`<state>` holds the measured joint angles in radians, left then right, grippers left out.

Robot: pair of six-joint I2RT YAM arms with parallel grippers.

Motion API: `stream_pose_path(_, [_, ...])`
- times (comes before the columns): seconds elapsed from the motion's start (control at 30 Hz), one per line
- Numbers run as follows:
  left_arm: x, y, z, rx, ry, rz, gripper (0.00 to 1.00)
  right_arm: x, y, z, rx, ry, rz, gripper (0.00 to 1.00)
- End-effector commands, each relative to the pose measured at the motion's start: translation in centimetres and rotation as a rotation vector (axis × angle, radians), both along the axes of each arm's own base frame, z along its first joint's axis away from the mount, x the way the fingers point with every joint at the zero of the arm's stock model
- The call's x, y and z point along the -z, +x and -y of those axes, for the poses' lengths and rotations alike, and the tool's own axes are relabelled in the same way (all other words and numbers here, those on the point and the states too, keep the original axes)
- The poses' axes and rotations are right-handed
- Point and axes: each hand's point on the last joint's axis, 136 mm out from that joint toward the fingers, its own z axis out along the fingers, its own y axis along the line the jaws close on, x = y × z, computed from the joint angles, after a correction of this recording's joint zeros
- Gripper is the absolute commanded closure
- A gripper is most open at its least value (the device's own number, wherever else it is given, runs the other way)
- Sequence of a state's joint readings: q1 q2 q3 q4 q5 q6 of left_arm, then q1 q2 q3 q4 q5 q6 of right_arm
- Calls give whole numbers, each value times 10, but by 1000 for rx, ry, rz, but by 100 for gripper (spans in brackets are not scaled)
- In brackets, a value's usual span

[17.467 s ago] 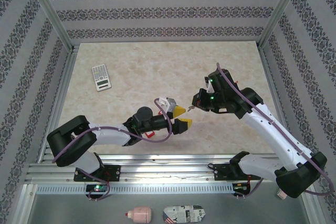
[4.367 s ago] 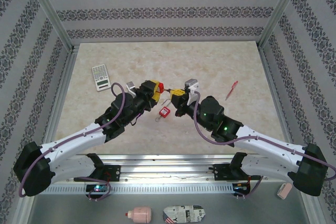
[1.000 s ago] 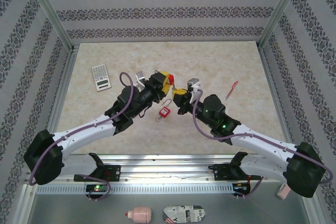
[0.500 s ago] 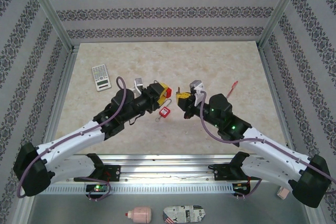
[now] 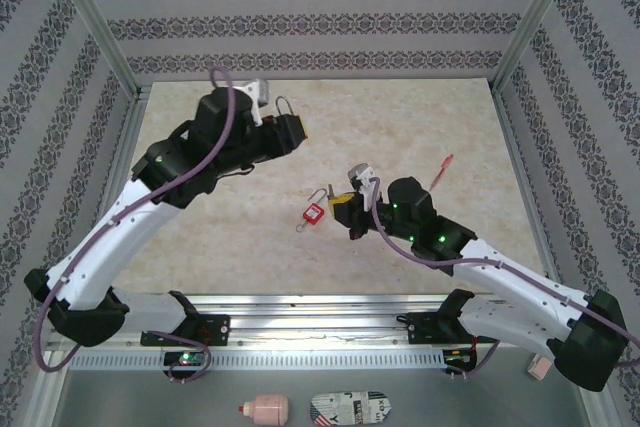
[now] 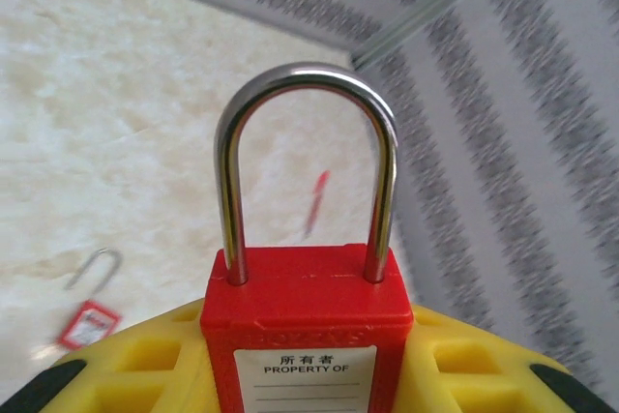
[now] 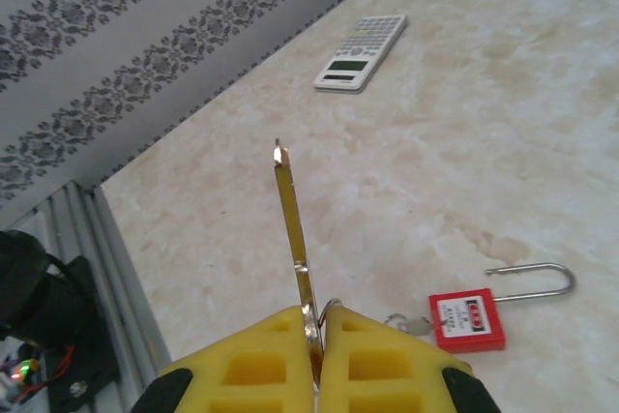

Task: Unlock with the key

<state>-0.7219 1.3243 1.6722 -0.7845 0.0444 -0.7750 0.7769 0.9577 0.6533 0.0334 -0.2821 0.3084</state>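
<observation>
My left gripper (image 5: 293,130) is raised over the far left of the table, shut on a red padlock (image 6: 305,307). The padlock's body is clamped between the yellow fingers (image 6: 135,365). Both legs of its steel shackle (image 6: 308,79) sit in the body. My right gripper (image 5: 343,205) hovers near the table's middle, shut on a brass key (image 7: 293,220). The key's blade sticks out forward from between the yellow pads (image 7: 387,355). The two grippers are well apart. A second red padlock (image 5: 314,212) lies on the table next to the right gripper, with its shackle swung open.
A white calculator (image 5: 192,147) lies at the left rear of the table. A red pen (image 5: 441,170) lies at the right. Metal frame posts and patterned walls close in the table on three sides.
My left arm has lifted and swung back to the far left, carrying the padlock away from the key. My right gripper has drawn slightly toward the middle, still holding the key.
</observation>
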Motion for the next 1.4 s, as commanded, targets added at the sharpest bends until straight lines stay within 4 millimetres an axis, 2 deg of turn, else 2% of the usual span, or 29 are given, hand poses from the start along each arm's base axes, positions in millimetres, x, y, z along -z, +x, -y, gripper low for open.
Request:
stream_pose_path(0.0, [67, -19, -2, 139, 350, -106, 100, -22, -9, -14, -71, 53, -16, 100])
stream_pose_path(0.13, [82, -20, 9, 199, 427, -138, 100, -25, -9, -21, -92, 61, -28, 100])
stream_pose_path(0.3, [85, -16, 12, 201, 441, -145, 100, -24, -10, -29, -110, 64, -36, 100])
stream_pose_path(0.5, [71, -12, 13, 150, 350, -96, 100, -18, -11, -34, -115, 88, -66, 100])
stream_pose_path(0.57, [65, -13, 21, 165, 279, -77, 100, -17, -10, -35, -110, 103, -73, 100])
stream_pose_path(0.77, [71, -17, 24, 161, 238, -65, 100, -27, -6, -36, -98, 135, -66, 100])
stream_pose_path(0.97, [71, -19, 22, 137, 198, -41, 100, -26, -4, -40, -114, 152, -89, 100])
stream_pose_path(1.17, [61, -18, 23, 132, 169, -5, 100, -27, -7, -47, -140, 168, -103, 100])
stream_pose_path(1.37, [66, -21, 26, 144, 184, -9, 100, -26, -2, -45, -120, 172, -107, 100])
